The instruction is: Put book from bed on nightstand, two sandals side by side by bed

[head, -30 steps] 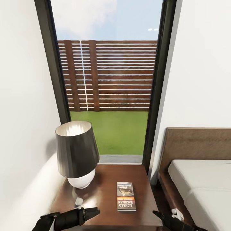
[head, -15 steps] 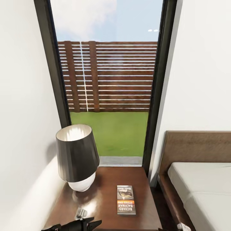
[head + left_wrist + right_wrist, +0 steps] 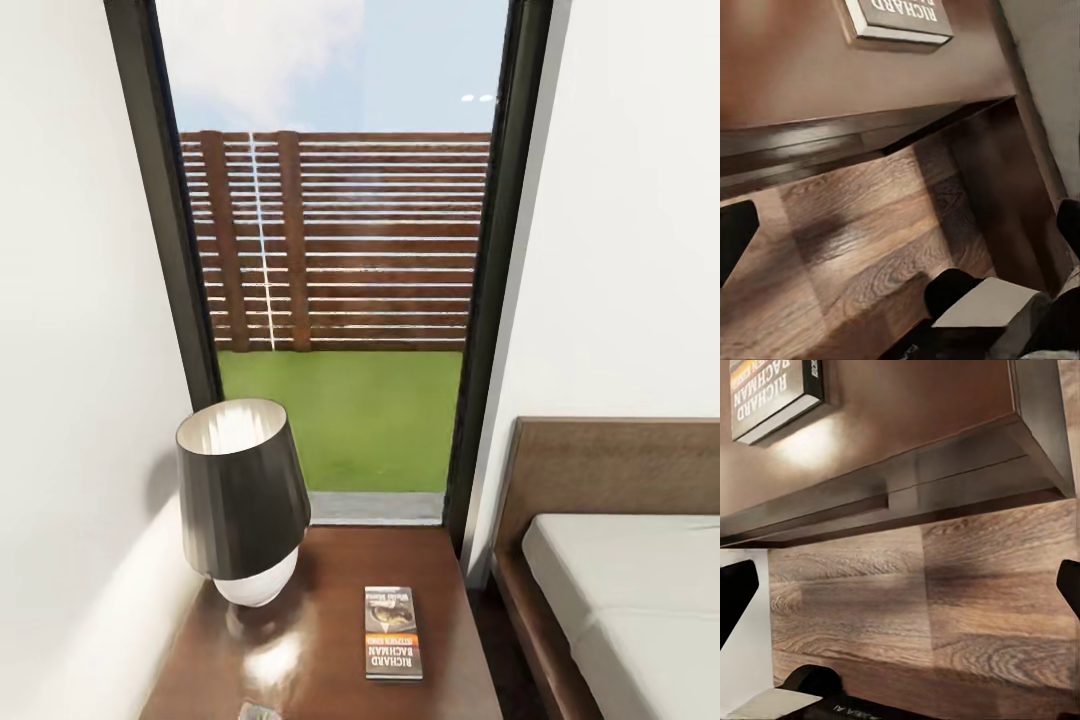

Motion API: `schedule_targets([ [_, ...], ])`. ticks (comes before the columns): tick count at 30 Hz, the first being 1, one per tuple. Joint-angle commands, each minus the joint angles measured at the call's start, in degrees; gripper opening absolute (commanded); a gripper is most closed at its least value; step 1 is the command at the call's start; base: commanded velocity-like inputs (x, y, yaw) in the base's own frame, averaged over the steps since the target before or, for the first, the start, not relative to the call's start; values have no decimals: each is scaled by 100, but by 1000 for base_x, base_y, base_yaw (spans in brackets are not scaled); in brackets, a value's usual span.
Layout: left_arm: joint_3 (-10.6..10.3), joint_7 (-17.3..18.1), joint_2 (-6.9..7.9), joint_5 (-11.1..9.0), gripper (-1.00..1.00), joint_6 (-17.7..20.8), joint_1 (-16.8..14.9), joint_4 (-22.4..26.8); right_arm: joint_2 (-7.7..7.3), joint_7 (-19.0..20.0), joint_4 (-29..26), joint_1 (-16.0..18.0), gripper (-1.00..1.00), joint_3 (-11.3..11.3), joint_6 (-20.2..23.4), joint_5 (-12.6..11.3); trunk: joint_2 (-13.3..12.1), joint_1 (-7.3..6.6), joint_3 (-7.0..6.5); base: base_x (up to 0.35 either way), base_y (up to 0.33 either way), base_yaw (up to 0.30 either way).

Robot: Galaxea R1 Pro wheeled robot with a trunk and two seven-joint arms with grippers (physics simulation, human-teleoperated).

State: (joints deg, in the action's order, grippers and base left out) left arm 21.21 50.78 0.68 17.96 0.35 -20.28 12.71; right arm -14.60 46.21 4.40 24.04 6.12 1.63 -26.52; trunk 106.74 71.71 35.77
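Note:
The book (image 3: 392, 633) lies flat on the nightstand (image 3: 310, 640), right of the lamp, with its orange band and white lettering toward me. To the right stands the bed (image 3: 640, 590) with its off-white mattress and brown headboard. In the left wrist view the book's edge (image 3: 900, 19) shows on the nightstand top (image 3: 825, 67), and my left gripper (image 3: 900, 229) hangs open over the plank floor below the cabinet's front edge. My right gripper (image 3: 900, 589) is open too, low in front of the nightstand (image 3: 922, 412), with the book (image 3: 772, 394) above it. The sandals are out of view.
A black-shaded lamp (image 3: 243, 495) with a white base stands on the nightstand's left half. Behind it is a tall dark-framed window (image 3: 340, 300), with white walls on both sides. A narrow strip of wood floor (image 3: 505, 650) separates nightstand and bed. Parts of my base (image 3: 982, 307) sit low by the floor.
The head view has shifted, so the scene sits a little lower in the picture. Both arms have dropped out of its bottom edge. The book has stayed where it was on the nightstand.

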Motion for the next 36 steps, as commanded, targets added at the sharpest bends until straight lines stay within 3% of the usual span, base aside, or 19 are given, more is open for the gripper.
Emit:
schedule_targets([
  [1, 52, -288, -1, 118, 100, -65, -4, -165, 5, 23, 19, -84, 100, 43, 19, -58, -38, -23, -13, 0, 0, 0],
  [4, 50, -1095, 1, 246, 100, -252, -3, -607, 27, -43, 24, -247, 100, 46, 20, -50, -159, -89, -67, 0, 0, 0],
  [6, 50, -1728, 2, 321, 100, -455, -3, -930, 41, -332, 28, -296, 100, 46, 21, -47, -239, -133, -103, 0, 0, 0],
  [10, 50, -2336, 2, 379, 100, -644, 32, -1104, 55, -1088, 33, -337, 100, 47, 21, -50, -399, -221, -175, 0, 0, 0],
  [13, 50, -2753, 7, 403, 100, -699, 197, -1149, 66, -1727, 33, -569, 100, 50, 21, -52, -520, -287, -228, 0, 0, 0],
  [15, 50, -3281, 74, 417, 100, -724, 371, -1160, 69, -1906, 28, -701, 100, 54, 21, -48, -600, -331, -264, 0, 0, 0],
  [18, 50, -3661, 129, 450, 100, -793, 528, -1164, 65, -1965, 24, -742, 100, 55, 21, -51, -720, -397, -318, 0, 0, 0],
  [25, 50, -3848, 158, 487, 100, -833, 666, -1165, 62, -1990, 25, -761, 100, 56, 23, -54, -1001, -550, -444, 0, 0, 0],
  [32, 34, -3864, 90, 522, 100, -833, 682, -1166, 135, -1985, 26, -763, 100, 57, 62, -55, -1282, -704, -569, 0, 0, 0],
  [36, 43, -3865, 86, 514, 100, -845, 683, -1166, 147, -1991, 25, -765, 100, 56, 58, -55, -1282, -704, -569, 0, 0, 0],
])
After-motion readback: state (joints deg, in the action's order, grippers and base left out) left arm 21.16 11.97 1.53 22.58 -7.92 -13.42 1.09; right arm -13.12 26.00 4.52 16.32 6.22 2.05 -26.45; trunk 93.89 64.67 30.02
